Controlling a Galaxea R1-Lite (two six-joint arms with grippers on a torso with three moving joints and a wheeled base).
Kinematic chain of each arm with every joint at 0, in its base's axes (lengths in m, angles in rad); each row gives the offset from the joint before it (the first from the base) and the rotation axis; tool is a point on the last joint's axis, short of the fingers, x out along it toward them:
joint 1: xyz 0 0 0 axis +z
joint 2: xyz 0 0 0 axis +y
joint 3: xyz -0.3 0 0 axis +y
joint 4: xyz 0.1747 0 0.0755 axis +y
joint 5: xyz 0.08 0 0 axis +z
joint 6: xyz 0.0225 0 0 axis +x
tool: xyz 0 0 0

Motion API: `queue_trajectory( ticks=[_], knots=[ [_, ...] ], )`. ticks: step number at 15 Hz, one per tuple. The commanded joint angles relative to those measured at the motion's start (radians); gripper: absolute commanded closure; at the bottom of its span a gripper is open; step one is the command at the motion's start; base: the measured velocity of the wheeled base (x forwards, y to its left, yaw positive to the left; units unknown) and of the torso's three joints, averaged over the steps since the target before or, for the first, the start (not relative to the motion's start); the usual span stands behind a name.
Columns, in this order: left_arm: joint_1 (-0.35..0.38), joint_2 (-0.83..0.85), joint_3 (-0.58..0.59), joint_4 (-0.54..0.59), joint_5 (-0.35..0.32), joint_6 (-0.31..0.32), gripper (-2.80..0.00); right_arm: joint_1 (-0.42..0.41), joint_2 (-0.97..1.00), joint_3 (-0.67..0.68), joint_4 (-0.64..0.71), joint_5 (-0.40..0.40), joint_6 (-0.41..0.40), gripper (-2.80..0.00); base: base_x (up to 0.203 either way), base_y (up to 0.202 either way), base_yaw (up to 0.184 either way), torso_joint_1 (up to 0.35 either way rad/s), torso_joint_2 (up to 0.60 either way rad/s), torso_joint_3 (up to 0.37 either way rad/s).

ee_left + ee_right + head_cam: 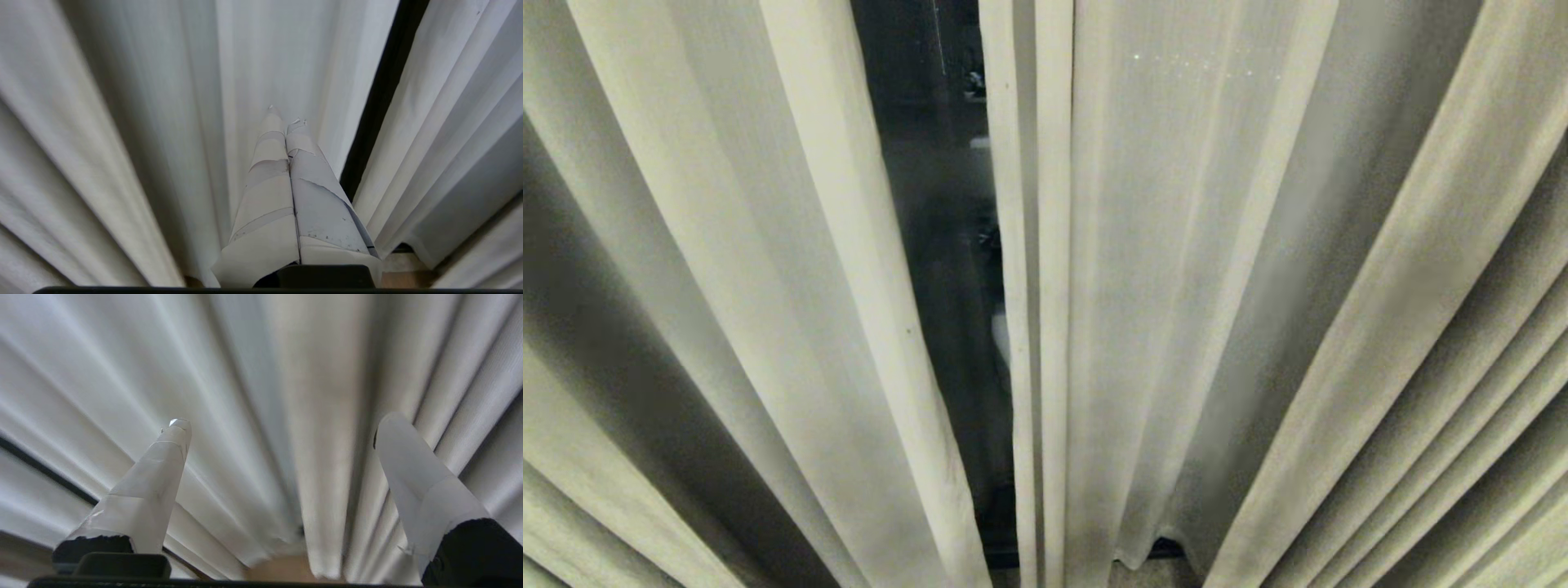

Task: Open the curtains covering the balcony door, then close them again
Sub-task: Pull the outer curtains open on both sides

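Two cream pleated curtains hang to the floor, a left panel (768,286) and a right panel (1176,286). Between their hemmed edges a narrow gap shows the dark glass of the balcony door (947,269). Neither arm shows in the head view. My left gripper (282,116) is shut with nothing in it, its taped fingers pointing at the left panel (163,122) beside the dark gap (380,114). My right gripper (286,422) stands wide open before the right panel's pleats (322,457). No fabric lies between its fingers (163,469).
A strip of light wooden floor (282,569) shows under the curtain hems, also in the left wrist view (408,277). Folds of fabric fill both sides of the head view.
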Motion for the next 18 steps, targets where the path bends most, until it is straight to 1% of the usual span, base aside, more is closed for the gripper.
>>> queue_trajectory(
  ticks=[1, 4, 5, 6, 9, 14, 15, 16, 18],
  knots=[
    [0.000, 0.000, 0.000, 0.000, 0.001, -0.001, 0.00, 0.001, -0.151, 0.122, 0.002, -0.024, -0.058, -2.80, 0.000, 0.000, 0.000, 0.000, 0.00, 0.000],
    [0.000, 0.000, 0.000, 0.000, 0.001, -0.001, 0.00, 0.020, -0.263, 0.250, 0.036, -0.122, -0.120, -2.80, 0.000, 0.000, 0.000, 0.000, 0.00, 0.000],
    [0.000, 0.000, 0.000, 0.000, 0.000, -0.001, 0.00, 0.035, -0.296, 0.292, 0.049, -0.151, -0.130, -2.80, 0.000, 0.000, 0.000, 0.000, 0.00, 0.000],
    [0.000, 0.000, 0.000, 0.000, 0.001, -0.001, 0.00, 0.045, -0.326, 0.336, 0.050, -0.165, -0.135, -2.80, 0.000, 0.000, 0.000, 0.000, 0.00, 0.000],
    [0.000, 0.000, 0.000, 0.000, 0.001, -0.001, 0.00, 0.077, -0.444, 0.466, 0.047, -0.174, -0.164, -2.80, 0.000, 0.000, 0.000, 0.000, 0.00, 0.000],
    [0.000, 0.000, 0.000, 0.000, 0.001, -0.001, 0.00, 0.148, -0.591, 0.630, 0.036, -0.185, -0.205, -2.80, 0.000, 0.000, 0.000, 0.000, 0.00, 0.000],
    [0.000, 0.000, 0.000, 0.000, 0.001, -0.001, 0.00, 0.157, -0.605, 0.668, 0.016, -0.191, -0.227, -2.80, 0.000, 0.000, 0.000, 0.000, 0.00, 0.000],
    [0.000, 0.000, 0.000, 0.000, 0.001, -0.001, 0.00, 0.161, -0.607, 0.714, -0.032, -0.193, -0.253, -2.80, 0.000, 0.000, 0.000, 0.000, 0.00, 0.000],
    [0.000, 0.000, 0.000, 0.000, 0.001, -0.001, 0.00, 0.163, -0.608, 0.821, -0.194, -0.193, -0.287, -2.80, 0.000, 0.000, 0.000, 0.000, 0.00, 0.000]
  ],
)
